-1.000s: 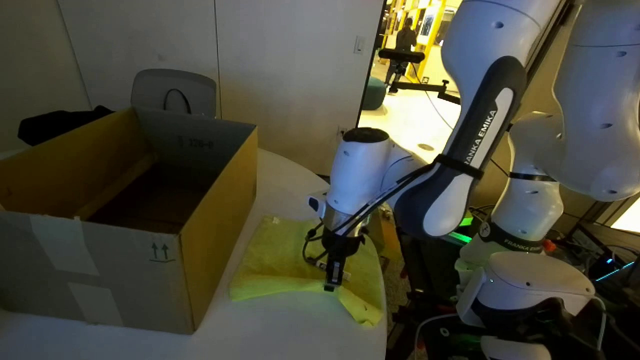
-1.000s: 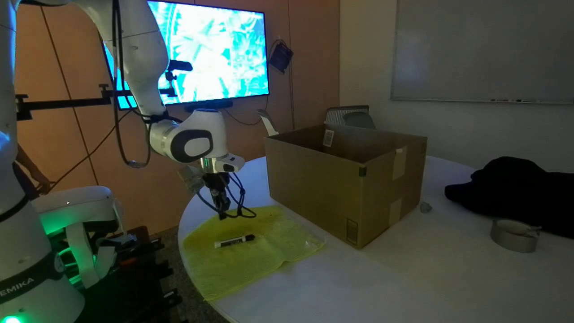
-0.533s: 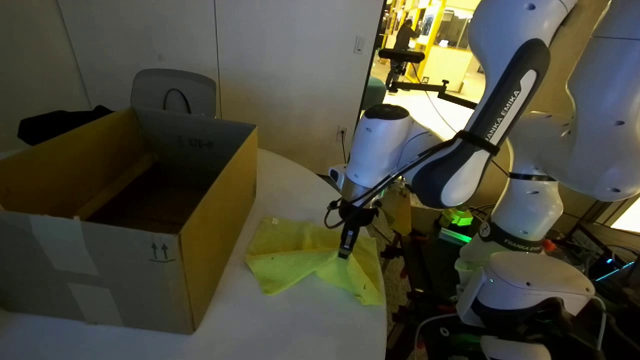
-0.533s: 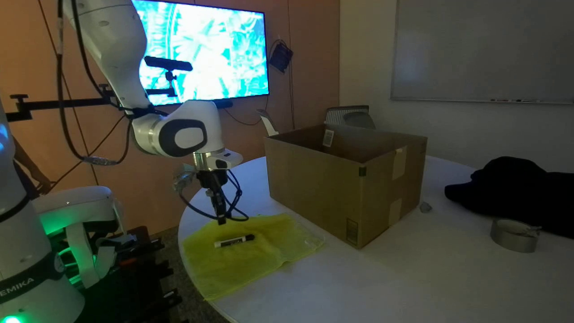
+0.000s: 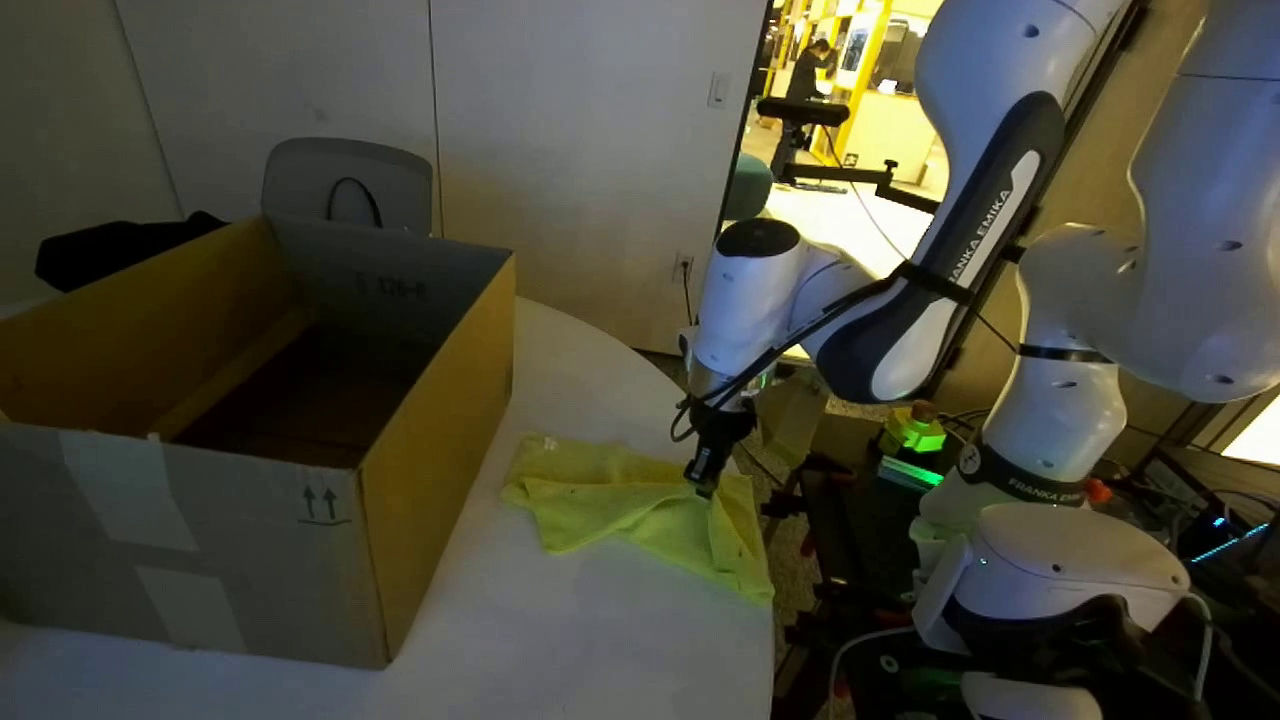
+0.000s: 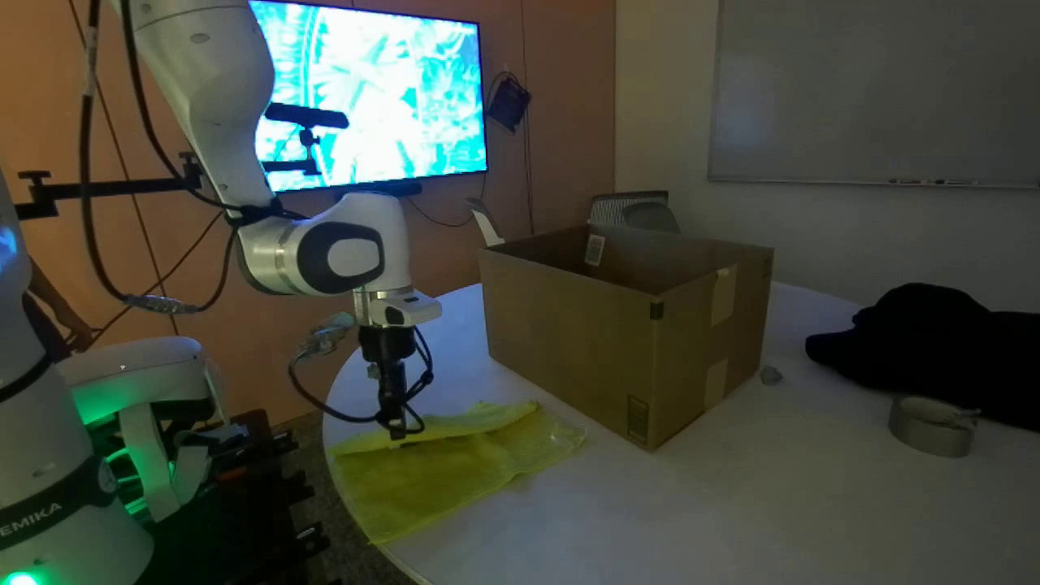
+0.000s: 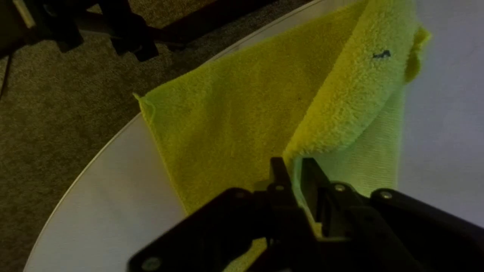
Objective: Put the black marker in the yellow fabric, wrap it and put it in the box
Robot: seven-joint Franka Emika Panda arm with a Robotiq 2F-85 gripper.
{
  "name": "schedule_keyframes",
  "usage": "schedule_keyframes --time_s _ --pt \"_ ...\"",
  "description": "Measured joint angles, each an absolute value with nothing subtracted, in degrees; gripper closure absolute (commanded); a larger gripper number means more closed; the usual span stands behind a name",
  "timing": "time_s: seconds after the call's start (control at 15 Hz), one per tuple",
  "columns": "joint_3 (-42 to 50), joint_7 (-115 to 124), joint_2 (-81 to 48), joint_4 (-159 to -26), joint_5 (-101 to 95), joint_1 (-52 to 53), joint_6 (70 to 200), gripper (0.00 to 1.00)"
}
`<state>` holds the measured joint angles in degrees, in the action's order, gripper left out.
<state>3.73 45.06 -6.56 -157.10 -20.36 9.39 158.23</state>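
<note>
The yellow fabric (image 5: 610,515) lies on the round table with one side folded over on itself; the fold runs away from my fingertips in the wrist view. Low over that fold is my gripper (image 6: 396,435), pointing down. Its jaws stand a narrow gap apart in the wrist view, the fabric (image 7: 234,124) showing between them and the fold's edge close to one fingertip (image 7: 278,166). The black marker is mostly hidden under the fold, a bit of it showing by my fingertips. The box (image 6: 569,341), a brown open-topped carton, stands upright beside the fabric in both exterior views.
The table's rounded edge (image 7: 107,145) runs close along the fabric, with carpet below. A dark garment (image 6: 918,349), a grey tape roll (image 6: 933,426) and a small grey lump (image 6: 770,375) lie beyond the box. A chair (image 5: 350,175) stands behind the table.
The gripper has carried the fabric's edge over and lowered, making a fold across the place where the marker lay in view half a second ago. The jaws have parted slightly.
</note>
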Motion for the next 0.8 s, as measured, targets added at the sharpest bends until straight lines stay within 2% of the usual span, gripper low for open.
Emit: schedule_keyframes --time_s 0.4,0.53,0.8 --pt "3.74 45.99 -9.01 -156.62 -19.3 9.32 158.34 0.05" --pt "3.94 46.43 -9.02 -156.64 -19.3 9.31 158.34 0.0" --pt "4.71 46.27 -9.63 -156.94 -19.3 8.66 159.84 0.0"
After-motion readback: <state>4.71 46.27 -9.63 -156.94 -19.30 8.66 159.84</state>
